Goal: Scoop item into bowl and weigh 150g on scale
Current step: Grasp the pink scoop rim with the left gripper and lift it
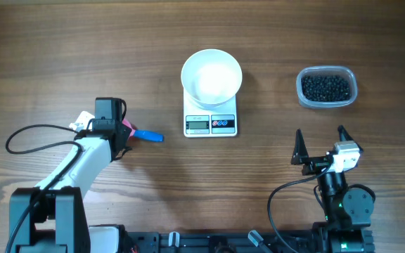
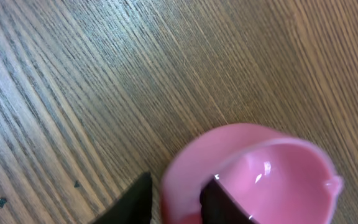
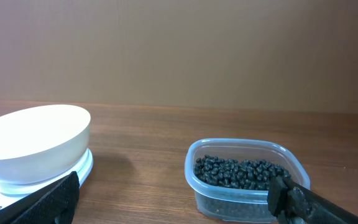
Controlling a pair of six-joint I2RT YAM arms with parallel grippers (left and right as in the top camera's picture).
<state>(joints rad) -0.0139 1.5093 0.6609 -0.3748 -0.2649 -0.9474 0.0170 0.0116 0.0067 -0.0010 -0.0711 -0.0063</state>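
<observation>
Wood table (image 1: 188, 42); I cannot read the scale (image 1: 210, 112) display (image 1: 197, 125). The scoop (image 2: 272, 174) handle (image 1: 148, 135) points at it. My left gripper (image 2: 179, 186) straddles the scoop wall, grip unclear; right gripper (image 1: 321, 140) wide.

White bowl (image 1: 211, 74) and scale (image 1: 210, 117), black grains (image 1: 325, 87) — pink scoop (image 2: 253, 180) with blue handle (image 1: 148, 135).

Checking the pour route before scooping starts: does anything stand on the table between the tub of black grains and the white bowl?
Nothing visible does. Between the clear plastic tub of small black grains and the round white bowl on the white rectangular scale, both views show only bare wooden table.
</observation>
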